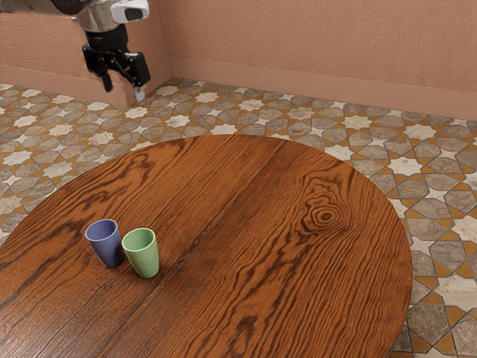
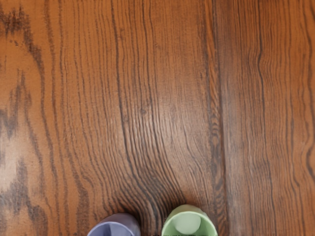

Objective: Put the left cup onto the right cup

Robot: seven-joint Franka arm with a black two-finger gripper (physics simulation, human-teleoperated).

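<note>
One blue cup (image 1: 104, 242), one green cup (image 1: 141, 252)

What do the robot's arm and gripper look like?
The arm is rounded, silver-grey with a white piece at its end. The gripper is black and blocky, with two short fingers; one has a pale tip.
</note>
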